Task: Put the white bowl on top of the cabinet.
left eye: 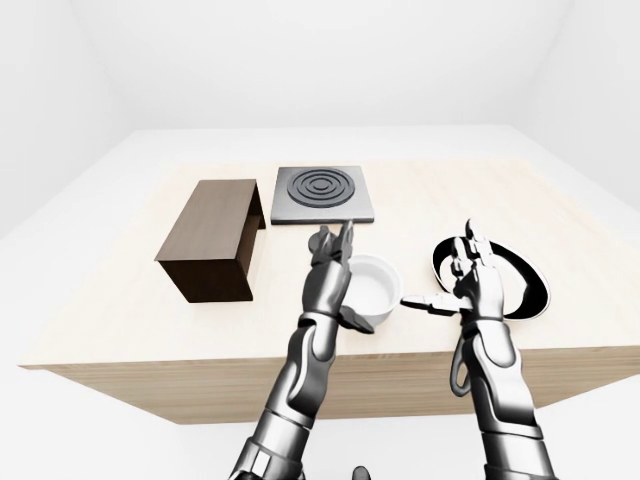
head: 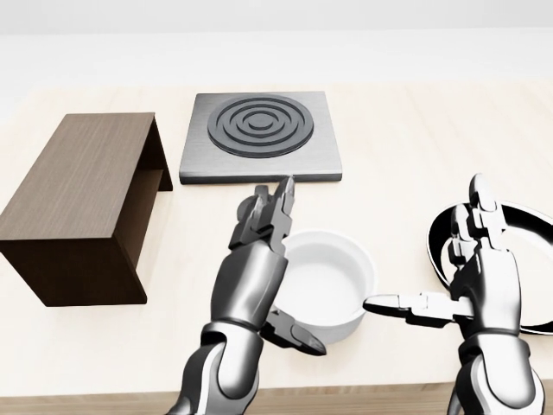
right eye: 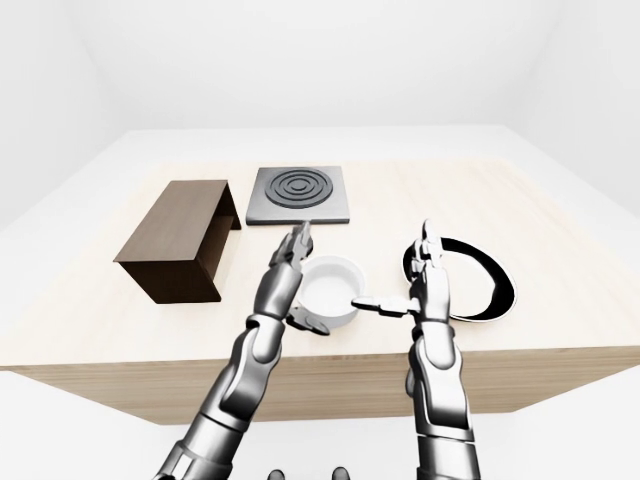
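Here the white bowl (head: 324, 281) is sitting on the light wooden table (head: 389, 173), between both hands; the left hand (head: 259, 259) is in front of its left side with fingers spread, not clenched; the right hand (head: 471, 290) is reaching its thumb toward the rim, also unclenched; the dark cabinet (head: 78, 203) is standing well apart at the head view's left.
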`<state>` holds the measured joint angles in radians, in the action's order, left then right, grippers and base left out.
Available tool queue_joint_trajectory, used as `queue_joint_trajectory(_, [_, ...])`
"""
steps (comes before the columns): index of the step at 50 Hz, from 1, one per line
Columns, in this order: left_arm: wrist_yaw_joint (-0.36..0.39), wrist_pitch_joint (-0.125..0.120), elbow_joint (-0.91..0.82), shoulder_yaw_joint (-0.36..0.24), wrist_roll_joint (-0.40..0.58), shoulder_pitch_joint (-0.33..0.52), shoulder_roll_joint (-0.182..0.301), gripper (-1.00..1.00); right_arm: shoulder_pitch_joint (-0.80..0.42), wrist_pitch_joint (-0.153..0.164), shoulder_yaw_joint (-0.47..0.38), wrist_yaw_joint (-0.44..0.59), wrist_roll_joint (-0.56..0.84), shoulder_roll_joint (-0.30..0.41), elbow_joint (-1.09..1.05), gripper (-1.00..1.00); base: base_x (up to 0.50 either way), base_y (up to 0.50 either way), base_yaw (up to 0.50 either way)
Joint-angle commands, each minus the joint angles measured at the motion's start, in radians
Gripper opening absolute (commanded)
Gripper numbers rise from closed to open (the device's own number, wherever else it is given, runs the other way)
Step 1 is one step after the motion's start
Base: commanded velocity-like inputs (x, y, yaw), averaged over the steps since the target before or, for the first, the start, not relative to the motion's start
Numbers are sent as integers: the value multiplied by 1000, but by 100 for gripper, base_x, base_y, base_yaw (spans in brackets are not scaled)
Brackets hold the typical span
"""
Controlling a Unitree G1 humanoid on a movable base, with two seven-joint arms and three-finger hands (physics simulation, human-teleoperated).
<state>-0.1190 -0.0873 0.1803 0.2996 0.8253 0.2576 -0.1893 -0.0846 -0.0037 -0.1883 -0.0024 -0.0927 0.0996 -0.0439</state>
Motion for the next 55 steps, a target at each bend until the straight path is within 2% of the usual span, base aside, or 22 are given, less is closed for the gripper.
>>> queue_joint_trajectory(1, [-16,0,114,18,181,41,-31,100,-5,11,-15,-6,-15,8,-11,100,0,0,0])
queue_joint_trajectory(3, [-34,0,169,15,212,60,-38,100,-10,12,-21,-9,-19,12,-8,100,0,0,0])
queue_joint_trajectory(11, [-9,0,226,15,279,78,-55,100,7,24,-33,-8,-31,13,-47,100,0,0,0])
queue_joint_trajectory(13, [-33,0,262,11,310,92,-56,100,9,27,-36,-7,-34,13,-53,100,0,0,0])
queue_joint_trajectory(17, [-14,0,285,15,337,90,-61,100,13,32,-42,-6,-38,14,-65,100,0,0,0])
queue_joint_trajectory(23, [3,0,327,26,389,104,-79,100,9,28,-46,-16,-39,15,-66,100,0,0,0])
queue_joint_trajectory(27, [-26,0,369,20,442,130,-90,100,11,25,-48,-21,-39,14,-72,100,0,0,0])
queue_joint_trajectory(37, [-64,0,496,-6,463,195,-101,100,14,26,-47,-23,-42,13,-77,100,0,0,0])
queue_joint_trajectory(44, [-59,0,554,-21,472,246,-101,100,16,25,-45,-23,-37,11,-80,100,0,0,0])
queue_joint_trajectory(55, [-15,0,608,-17,519,275,-102,100,21,30,-50,-21,-43,12,-93,100,0,0,0])
